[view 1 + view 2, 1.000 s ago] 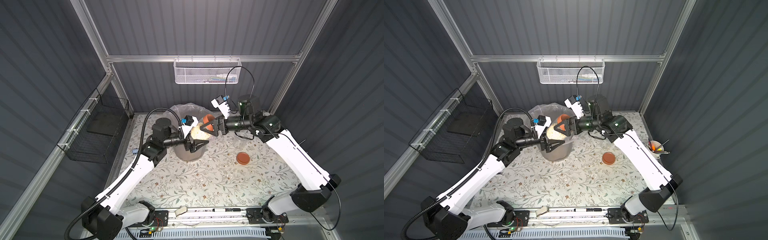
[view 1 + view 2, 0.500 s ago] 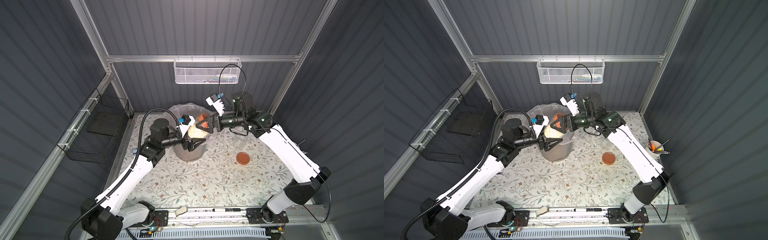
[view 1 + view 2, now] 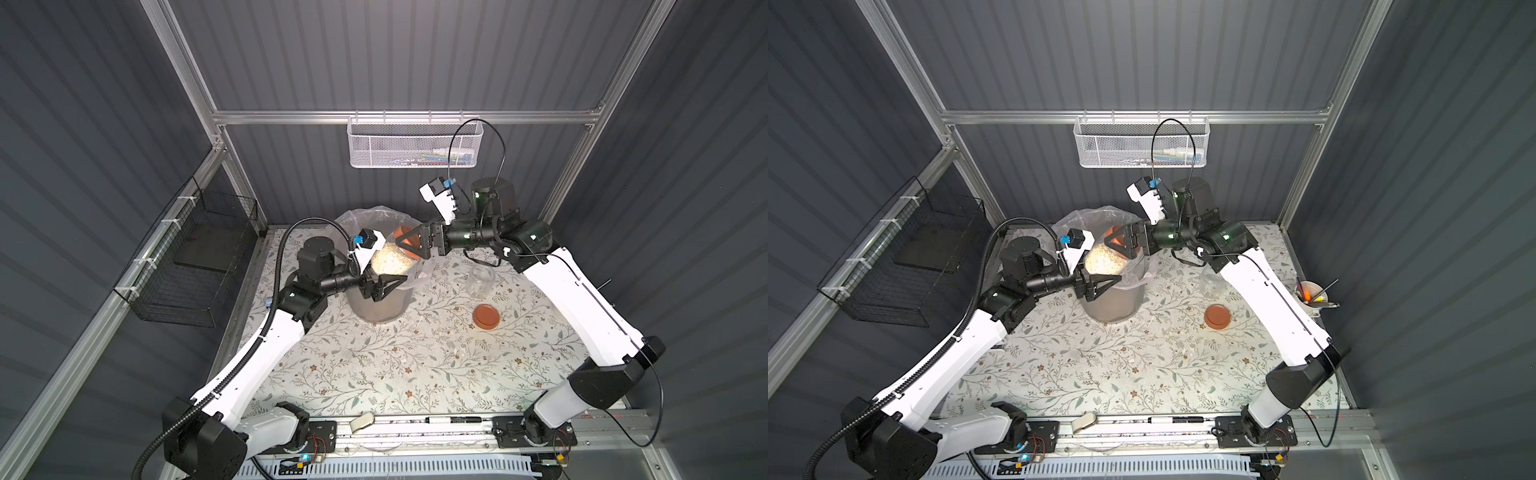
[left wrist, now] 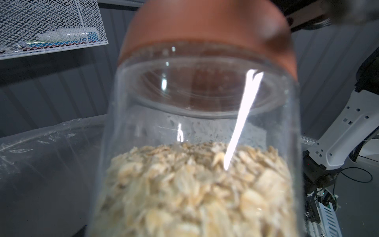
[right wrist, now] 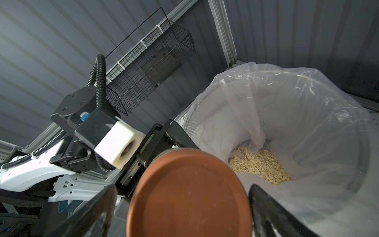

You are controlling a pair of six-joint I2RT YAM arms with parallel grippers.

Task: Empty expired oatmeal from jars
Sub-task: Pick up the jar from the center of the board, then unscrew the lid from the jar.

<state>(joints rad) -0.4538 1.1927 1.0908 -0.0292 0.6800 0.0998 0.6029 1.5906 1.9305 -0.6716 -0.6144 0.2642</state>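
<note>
My left hand (image 3: 390,277) is clamped on the jar (image 4: 201,143), holding it tilted above the bin (image 3: 378,307) near the back left of the tabletop (image 3: 415,361). The oatmeal (image 4: 194,195) fills roughly the lower half of the jar, and the orange lid (image 5: 188,195) sits on its mouth. The lid faces my right hand (image 3: 411,243), whose fingers (image 5: 266,213) stand apart, one on each side of the lid. My right wrist view shows a thin gap at either edge, so I am not gripping it. A clear liner (image 5: 287,106) covers the inside of the bin, and a small heap of flakes (image 5: 260,166) lies at the bottom. The empty jar (image 3: 482,280) stands upright and open on the tabletop beside my right arm. Its loose lid (image 3: 487,316) lies flat just in front of it, not touching it.
</note>
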